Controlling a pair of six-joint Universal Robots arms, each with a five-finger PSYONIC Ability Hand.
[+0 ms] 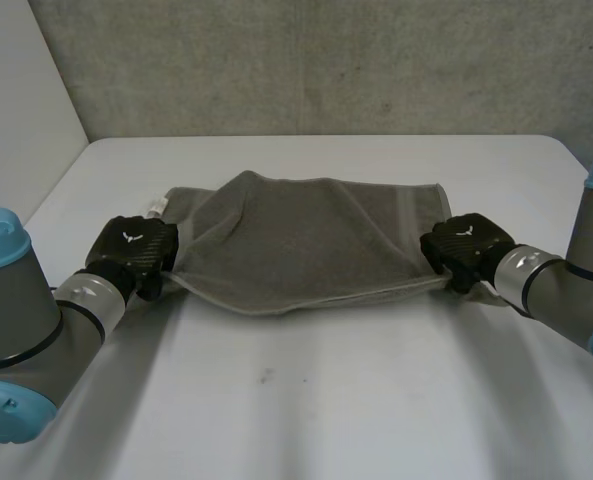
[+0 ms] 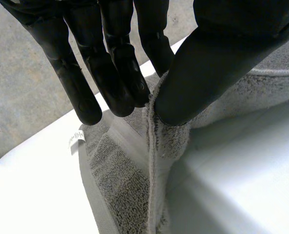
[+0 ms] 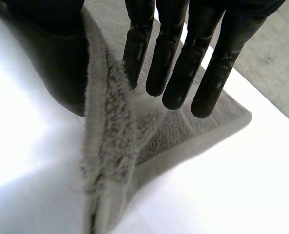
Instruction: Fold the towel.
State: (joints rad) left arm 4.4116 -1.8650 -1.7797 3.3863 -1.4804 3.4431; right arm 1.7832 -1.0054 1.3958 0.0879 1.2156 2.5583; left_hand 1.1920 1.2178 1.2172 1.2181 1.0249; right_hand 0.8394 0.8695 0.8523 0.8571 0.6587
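Fold under way: I hold the grey towel (image 1: 306,240) lifted by its near edge over the white counter (image 1: 306,400), its far half lying flat. My left hand (image 1: 131,250) pinches the near left corner between thumb and straight fingers (image 2: 110,73); my right hand (image 1: 466,245) slides along the near edge, short of the right corner. The terry looks soft, light and limp, sagging between grips, so I judge the corners the surest hold.

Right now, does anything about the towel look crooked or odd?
Yes. The towel is unevenly folded: its lifted layer bunches into a peak toward the left hand, leaving the far corner with the white tag uncovered. Near the right hand the edges line up no better.
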